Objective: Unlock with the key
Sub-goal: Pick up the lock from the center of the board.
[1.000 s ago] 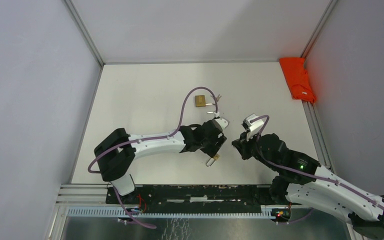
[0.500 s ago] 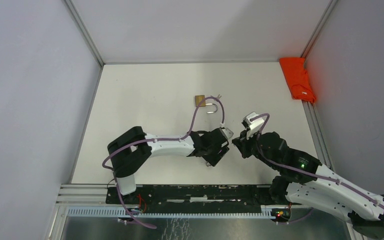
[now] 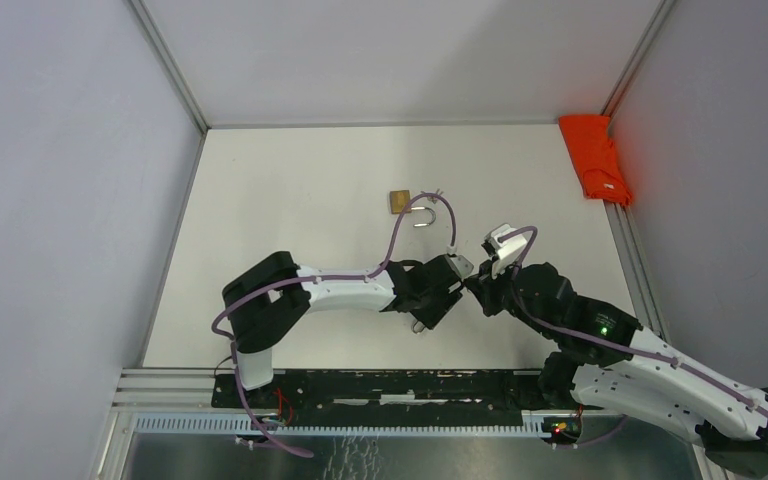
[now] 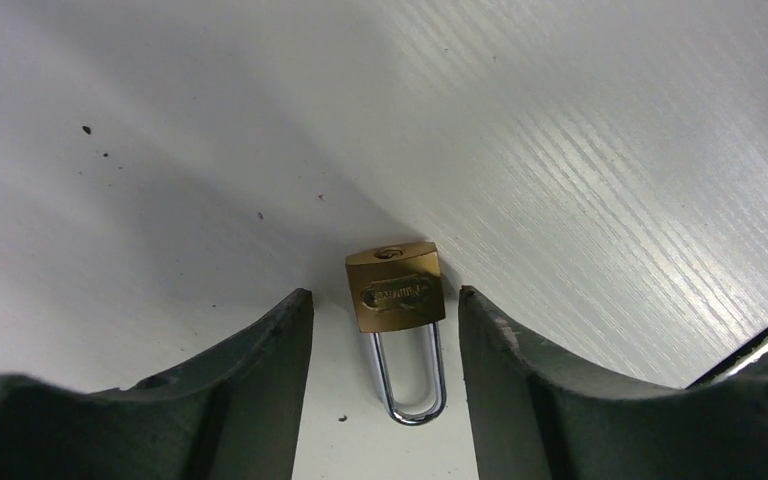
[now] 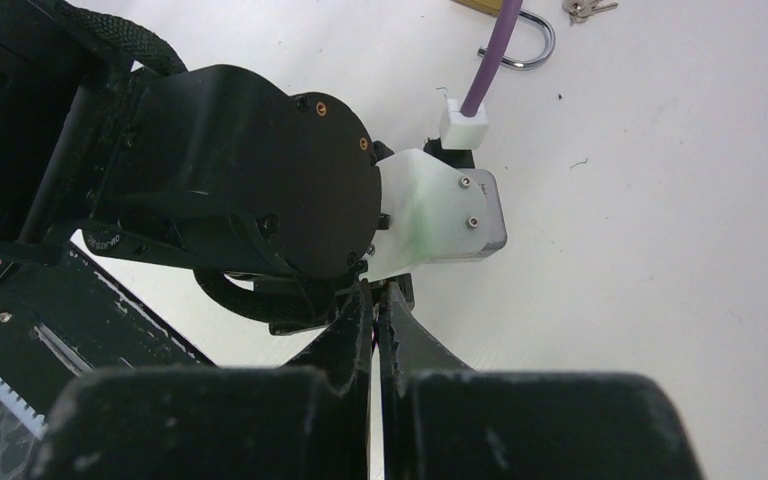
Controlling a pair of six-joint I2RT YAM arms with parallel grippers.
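Between the spread fingers of the left gripper (image 4: pixel 385 300) a brass padlock (image 4: pixel 396 290) lies flat on the white table (image 4: pixel 610 150), shackle toward the camera. Farther back a second padlock (image 3: pixel 400 201) lies beside small keys (image 3: pixel 438 194); the right gripper (image 5: pixel 375 297) is pressed shut near the left wrist, nothing visible between its tips.

Top external: I am viewing the whole table (image 3: pixel 290 180) from high behind my bases.
Left wrist: peering down, close, between my left fingers (image 4: pixel 250 400).
Right wrist: facing my left arm (image 5: pixel 250 170) closely; the top view is sharing it.
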